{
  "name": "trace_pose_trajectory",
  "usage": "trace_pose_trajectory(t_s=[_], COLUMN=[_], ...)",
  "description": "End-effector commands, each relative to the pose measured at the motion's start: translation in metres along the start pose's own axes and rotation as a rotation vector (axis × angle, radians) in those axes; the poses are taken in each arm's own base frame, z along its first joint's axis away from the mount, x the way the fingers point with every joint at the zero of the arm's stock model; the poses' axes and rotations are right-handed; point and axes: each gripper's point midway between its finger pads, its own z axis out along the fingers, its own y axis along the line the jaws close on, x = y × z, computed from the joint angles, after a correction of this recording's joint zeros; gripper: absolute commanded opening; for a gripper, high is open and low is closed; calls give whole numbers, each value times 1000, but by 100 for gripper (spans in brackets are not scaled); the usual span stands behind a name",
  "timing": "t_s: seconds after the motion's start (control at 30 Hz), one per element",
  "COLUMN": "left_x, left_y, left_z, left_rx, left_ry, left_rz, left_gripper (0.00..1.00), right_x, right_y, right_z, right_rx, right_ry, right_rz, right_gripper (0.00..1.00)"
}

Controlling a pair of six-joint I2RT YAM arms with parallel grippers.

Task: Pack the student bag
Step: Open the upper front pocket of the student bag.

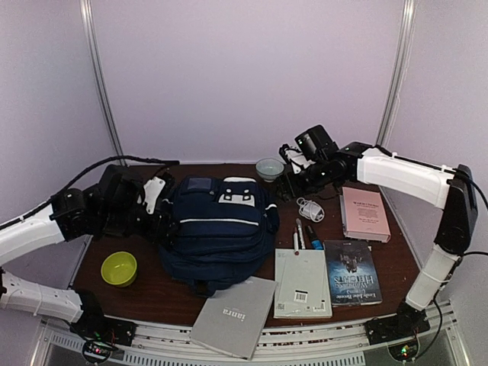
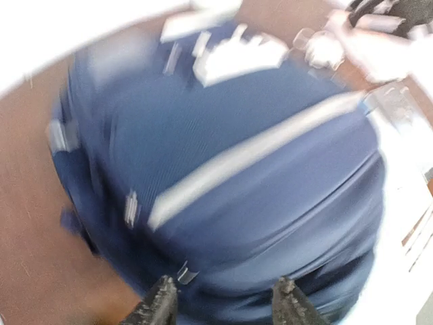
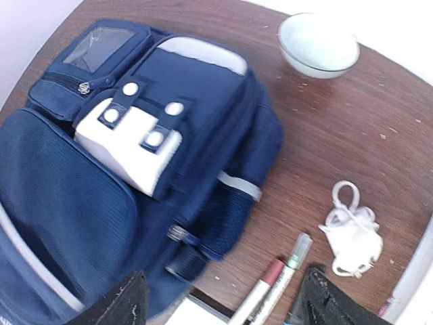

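Student bag [image 1: 217,229]: navy, thin white stripes, white-grey patch near top, zip pockets; lies at centre of table [image 1: 152,293]. Left gripper [image 2: 223,301] at its side, fingers apart, view blurred. Right gripper [image 3: 226,305] spread wide, empty.

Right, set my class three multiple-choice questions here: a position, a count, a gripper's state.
1. Where is the green bowl? A left of the student bag; B on top of it; C inside it.
2. How many bowls stand on the table? A one; B two; C four.
3. The right gripper is: A open, empty; B shut on the bag; C shut on a bowl.
Answers: A, it sits at the bag's left; B, green plus pale bowl; A, fingers apart, nothing between.
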Motion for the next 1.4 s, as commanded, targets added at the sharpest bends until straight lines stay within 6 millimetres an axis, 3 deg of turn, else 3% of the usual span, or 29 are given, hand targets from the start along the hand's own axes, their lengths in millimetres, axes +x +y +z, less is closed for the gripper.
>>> trace_pose_trajectory(t_s=[0.0, 0.17, 0.3, 0.43, 0.5, 0.63, 0.73, 0.8, 0.87, 1.13, 1.2, 1.23, 1.3, 1.33, 1.37], left_x=[-40, -39, -36, -23, -19, -15, -18, -25, -37, -64, -66, -63, -62, -63, -63], left_y=[-12, -47, -37, -43, -37, -19, -14, -6, 2, 6, 10, 12, 12, 13, 13], left_z=[-14, -2, 30, 45, 56, 74, 80, 83, 82, 63, 64, 65, 67, 68, 69], left_rx=[-14, 130, 45, 95, 54, -37, -73, -138, -193, -220, -219, -206, -189, -192, -194], left_ry=[-57, 3, -6, 16, 8, 64, 82, 77, 69, -13, -3, 25, 58, 69, 77], left_rz=[324, 683, 919, 1093, 1147, 1171, 1165, 1154, 1124, 1030, 1003, 990, 968, 956, 950], left_gripper=[60, 72, 73, 76, 75, 65, 61, 54, 50, 50, 43, 36, 8, 0, 0], right_x=[26, 51, 63, 70, 72, 77, 80, 83, 87, 110, 114, 117, 123, 126, 129], right_y=[-11, -15, -16, -17, -17, -17, -17, -20, -25, -49, -56, -61, -69, -74, -77], right_z=[-11, -16, -17, -19, -19, -17, -16, -16, -16, -8, -6, -4, 0, 2, 6], right_rx=[20, 24, 19, 18, 19, 12, 10, 25, 52, 179, 222, 248, 297, 320, 340], right_ry=[32, 73, 87, 97, 94, 103, 105, 108, 115, 174, 190, 200, 221, 234, 251], right_rz=[-7, 9, 22, 24, 25, 30, 31, 29, 30, 49, 49, 46, 39, 34, 28], right_gripper=[79, 79, 80, 79, 79, 79, 79, 79, 79, 79, 79, 78, 73, 68, 64])
